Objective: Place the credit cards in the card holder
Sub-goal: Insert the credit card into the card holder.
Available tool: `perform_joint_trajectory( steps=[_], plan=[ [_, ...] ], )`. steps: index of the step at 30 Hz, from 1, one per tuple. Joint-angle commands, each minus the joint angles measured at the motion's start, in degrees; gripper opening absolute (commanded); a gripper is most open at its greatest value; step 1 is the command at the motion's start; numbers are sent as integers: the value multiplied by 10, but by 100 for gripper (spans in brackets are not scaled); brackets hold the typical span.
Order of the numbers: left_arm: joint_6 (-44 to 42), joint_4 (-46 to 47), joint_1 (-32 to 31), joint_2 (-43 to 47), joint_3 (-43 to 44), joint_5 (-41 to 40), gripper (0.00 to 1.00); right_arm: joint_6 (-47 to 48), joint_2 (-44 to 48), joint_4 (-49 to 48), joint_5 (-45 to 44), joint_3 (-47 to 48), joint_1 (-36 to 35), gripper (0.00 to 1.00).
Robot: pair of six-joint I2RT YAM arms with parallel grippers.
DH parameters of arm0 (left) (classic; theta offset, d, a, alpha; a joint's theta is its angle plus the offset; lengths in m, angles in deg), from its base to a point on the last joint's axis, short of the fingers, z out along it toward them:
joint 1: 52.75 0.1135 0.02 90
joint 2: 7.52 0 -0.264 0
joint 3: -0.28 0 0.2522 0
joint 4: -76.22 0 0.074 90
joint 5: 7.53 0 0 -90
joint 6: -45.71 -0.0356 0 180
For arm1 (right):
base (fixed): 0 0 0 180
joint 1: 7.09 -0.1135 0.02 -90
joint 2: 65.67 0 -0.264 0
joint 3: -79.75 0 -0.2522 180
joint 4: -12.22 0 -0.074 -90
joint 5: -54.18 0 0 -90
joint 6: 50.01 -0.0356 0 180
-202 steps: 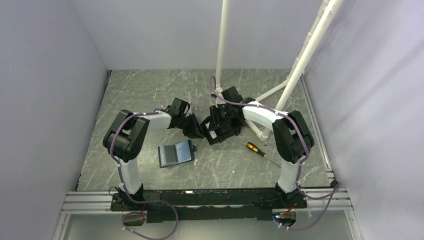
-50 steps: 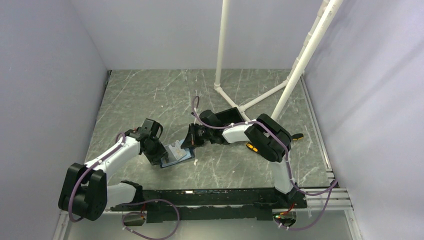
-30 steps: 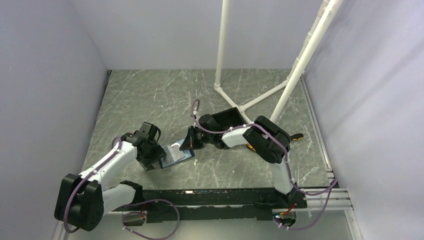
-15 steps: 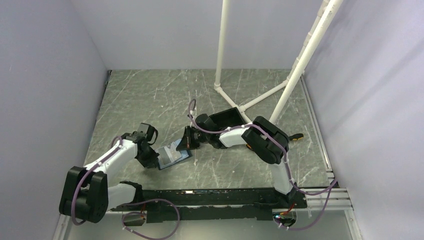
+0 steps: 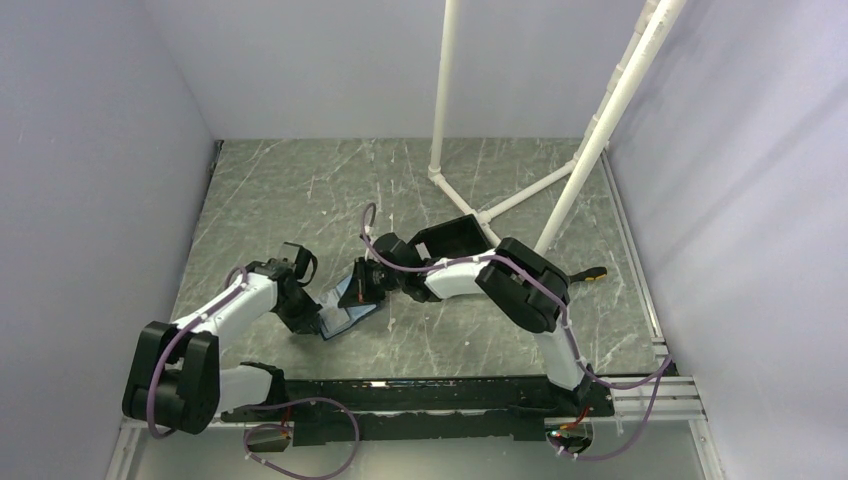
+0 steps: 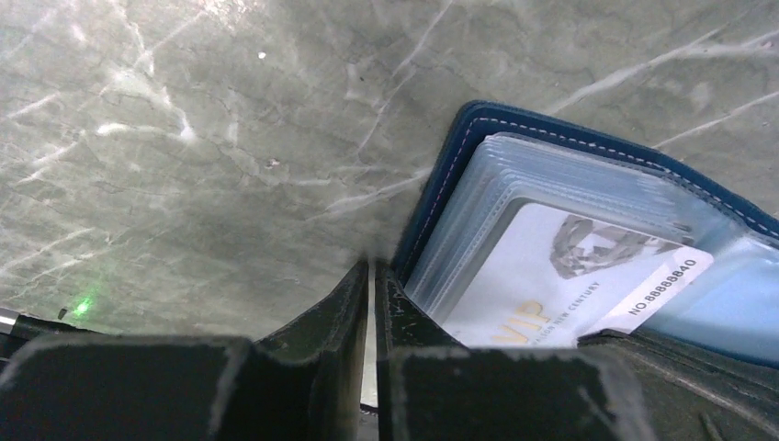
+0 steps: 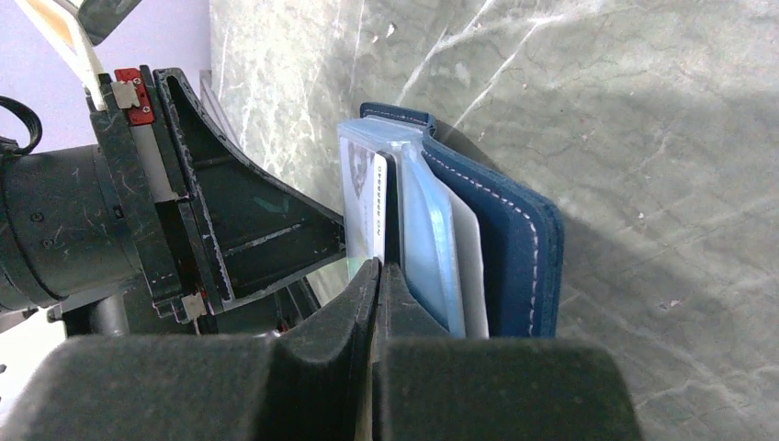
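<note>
The dark-blue card holder [image 5: 345,305] lies open near the table's front left, its far half tipped up. Its stitched cover [image 6: 459,147] and stacked clear sleeves show at the right of the left wrist view. My left gripper [image 5: 312,318] sits at the holder's left edge, jaws closed to a thin slit [image 6: 372,271] on that edge. My right gripper [image 5: 362,290] is shut [image 7: 378,271] on a whitish credit card [image 7: 379,202]. The card stands edge-on between the sleeves, beside the blue cover [image 7: 514,239]. Its printed "VIP" face [image 6: 551,276] shows among the sleeves. No orange-gold card is visible.
A black open box [image 5: 455,238] stands behind the right arm. An orange-handled screwdriver [image 5: 590,272] peeks out to the right of that arm. White pipe legs [image 5: 480,210] cross the back of the marbled table [image 5: 300,190]. Purple walls close in on three sides.
My left gripper has closed on the holder's left edge. My right gripper has moved left with the card, further into the holder, and the holder's far half has tipped up.
</note>
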Motion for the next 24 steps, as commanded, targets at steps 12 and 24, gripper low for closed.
perform_joint_trajectory(
  steps=[12, 24],
  plan=[
    [28, -4, -5, 51, 6, -6, 28, 178, 15, 250, -24, 122, -15, 22],
    [20, -89, -3, 127, 63, -87, 56, 410, 146, 492, -138, 205, 33, 68]
  ],
)
